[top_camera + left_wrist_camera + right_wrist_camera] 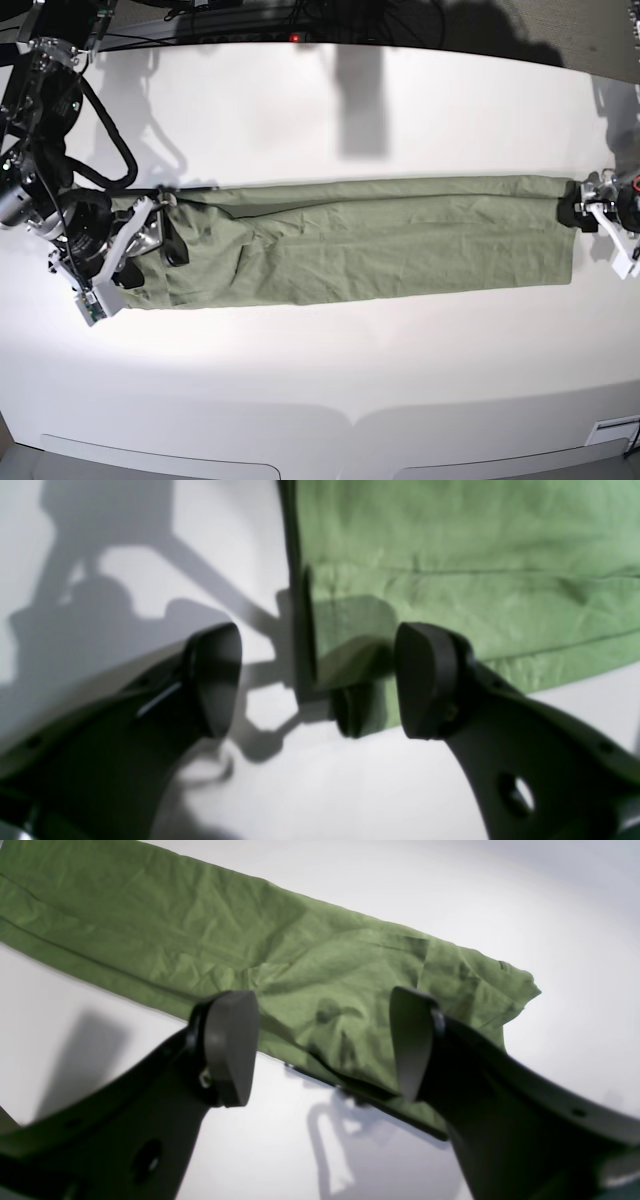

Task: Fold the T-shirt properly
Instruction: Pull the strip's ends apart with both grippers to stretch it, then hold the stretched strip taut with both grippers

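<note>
Wrinkled sage-green cotton T-shirt lies as a long band across the white desk, its long axis running between the arms. Left pincer and right pincer gape wide, empty, one at each end.

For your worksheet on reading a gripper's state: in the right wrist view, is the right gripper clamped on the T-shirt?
No. The right gripper has its jaws spread wide apart above the T-shirt, with cloth visible between them, ungripped.

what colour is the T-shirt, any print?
Plain sage green T-shirt, wrinkled, no print visible. Shows best in the base view.
</note>
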Robot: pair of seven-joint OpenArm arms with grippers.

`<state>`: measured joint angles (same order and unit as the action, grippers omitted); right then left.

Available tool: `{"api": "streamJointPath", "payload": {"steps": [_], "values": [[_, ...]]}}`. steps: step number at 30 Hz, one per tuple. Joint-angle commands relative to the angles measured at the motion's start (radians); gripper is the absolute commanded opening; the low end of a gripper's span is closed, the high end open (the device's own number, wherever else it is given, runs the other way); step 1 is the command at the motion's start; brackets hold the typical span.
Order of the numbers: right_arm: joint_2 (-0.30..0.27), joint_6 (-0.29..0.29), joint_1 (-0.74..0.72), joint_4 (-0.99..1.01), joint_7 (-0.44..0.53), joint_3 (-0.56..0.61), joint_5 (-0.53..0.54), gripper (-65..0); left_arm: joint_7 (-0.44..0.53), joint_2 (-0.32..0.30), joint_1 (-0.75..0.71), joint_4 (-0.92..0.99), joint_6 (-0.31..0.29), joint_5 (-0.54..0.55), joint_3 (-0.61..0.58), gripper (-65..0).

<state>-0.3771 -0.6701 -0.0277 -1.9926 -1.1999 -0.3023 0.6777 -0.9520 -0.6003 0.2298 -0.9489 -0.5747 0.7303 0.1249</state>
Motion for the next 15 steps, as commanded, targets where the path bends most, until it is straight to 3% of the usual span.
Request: {"api": "streamJointPath", "payload": {"steps": [1,7,12,15], "values": [[-0.013,-0.002,-0.013,-0.018,0.014,-0.006,0.020,-23.9,-0.007,-0.021,0.021,0.006,-0.002,0.013,0.008,-19.5],[-0.013,-0.002,-0.008,-0.018,-0.002,-0.006,0.068,-23.9,-0.096,0.008,0.020,0.024,-0.003,0.167,0.007,-19.5],[0.002,-0.003,-0.002,-0.018,-0.003,-0.006,0.067,-23.9,-0.213,0.043,0.020,0.024,-0.104,0.341,0.007,-19.5],[0.003,-0.003,-0.002,-0.018,-0.004,-0.006,0.067,-23.9,-0.218,0.056,0.020,0.024,-0.111,0.363,0.007,-19.5]]}}
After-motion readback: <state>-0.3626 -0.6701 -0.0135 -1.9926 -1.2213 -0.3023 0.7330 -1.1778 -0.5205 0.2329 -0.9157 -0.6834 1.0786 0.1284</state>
